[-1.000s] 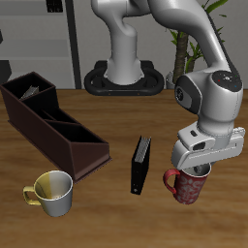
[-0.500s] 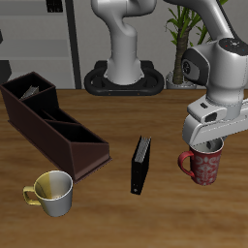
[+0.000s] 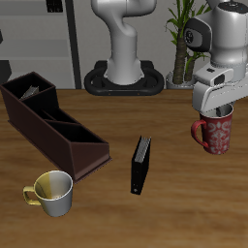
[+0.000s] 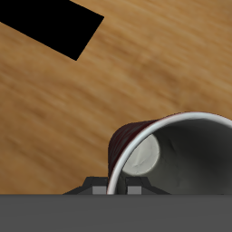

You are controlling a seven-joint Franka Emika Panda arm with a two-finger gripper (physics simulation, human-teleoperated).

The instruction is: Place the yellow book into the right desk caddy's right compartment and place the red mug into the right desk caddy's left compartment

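Glossy silver-white arm segments, black joint rings, dark round base

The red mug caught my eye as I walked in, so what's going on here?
The arm's hand has gripped the red mug by its rim and holds it lifted off the table, away from the right desk caddy it is meant for. A black book stands upright on the table between mug and caddy, and a silvery mug sits by the caddy's near end. Neither mug nor book is in the caddy yet.
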